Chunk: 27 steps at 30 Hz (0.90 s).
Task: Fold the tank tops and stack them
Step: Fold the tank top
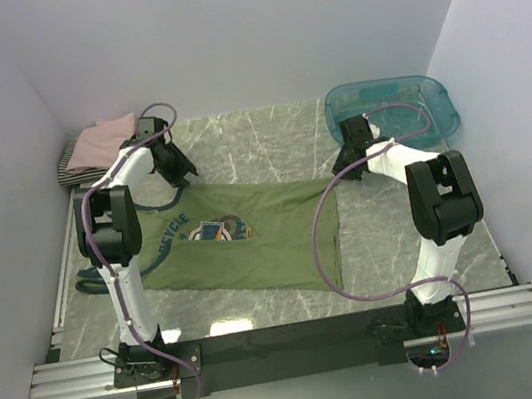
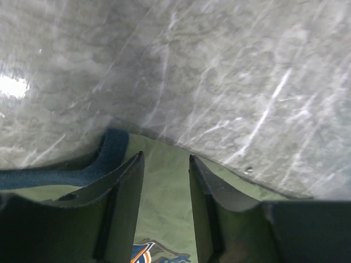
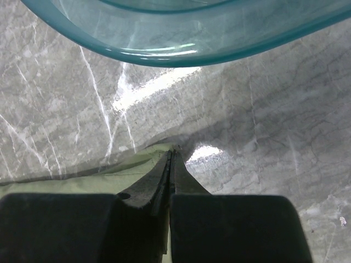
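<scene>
Far-left corner of the table [image 1: 255, 130]: pink top [image 1: 104, 136] folded on the striped top [image 1: 68, 162], two stacked. Left gripper [image 2: 165, 158] hangs over the far edge of the green top [image 1: 252, 237], jaws spread, nothing between them. One green top, lying flat mid-table; bare marble beyond its far edge. Right gripper [image 3: 172, 153] is pressed together, pinching the top's far-right corner. One tub [image 1: 393, 108] sits just beyond, in the far-right corner. Three tops in all.

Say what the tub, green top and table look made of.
The tub: clear teal plastic, glossy; the table shows through it. The green top: soft matte cloth, likely cotton; it lies limp and creased. Table: grey veined stone-look, polished; it reflects light.
</scene>
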Motion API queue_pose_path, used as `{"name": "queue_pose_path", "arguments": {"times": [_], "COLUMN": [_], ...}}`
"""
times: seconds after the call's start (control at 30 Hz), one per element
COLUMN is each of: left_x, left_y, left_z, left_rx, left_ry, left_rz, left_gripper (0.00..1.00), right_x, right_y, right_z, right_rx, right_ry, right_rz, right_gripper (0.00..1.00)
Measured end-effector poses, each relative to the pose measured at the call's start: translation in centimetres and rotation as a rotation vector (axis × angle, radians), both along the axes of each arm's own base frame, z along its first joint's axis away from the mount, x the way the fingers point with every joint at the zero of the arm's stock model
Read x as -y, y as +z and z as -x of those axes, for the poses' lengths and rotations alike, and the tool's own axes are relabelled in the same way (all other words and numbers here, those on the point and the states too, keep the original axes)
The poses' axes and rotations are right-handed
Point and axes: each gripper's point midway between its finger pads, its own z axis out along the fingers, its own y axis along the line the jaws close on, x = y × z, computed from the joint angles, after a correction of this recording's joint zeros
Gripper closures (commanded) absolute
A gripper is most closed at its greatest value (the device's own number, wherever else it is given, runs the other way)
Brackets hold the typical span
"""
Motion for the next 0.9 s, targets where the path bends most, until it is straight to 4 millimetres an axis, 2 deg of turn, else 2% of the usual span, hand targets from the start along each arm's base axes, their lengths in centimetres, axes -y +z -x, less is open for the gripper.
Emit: {"name": "queue_pose_path", "arguments": {"times": [0.27,0.5,0.7,0.9], "left_x": [-0.9,-1.2,-1.4,-1.4], "left_y": [-2.7,-3.2,-3.5,-3.6], "left_z": [2.0,1.7,1.6,1.3], "left_rx": [-0.082,-0.085,-0.086,-0.081], "left_ry": [0.056,0.088,0.101,0.109], "left_rz": [-0.063,-0.070,-0.081,-0.080], "left_gripper": [0.60,0.67,0.80,0.99], "right_x": [0.0,0.0,0.0,0.0], "right_y": [0.0,0.0,0.0,0.0], "right_z": [0.0,0.0,0.0,0.0], "right_rx": [0.000,0.000,0.000,0.000], "right_ry": [0.000,0.001,0.001,0.002], "right_rz": [0.000,0.001,0.001,0.001], "right_gripper": [1.00,1.00,1.00,1.00]}}
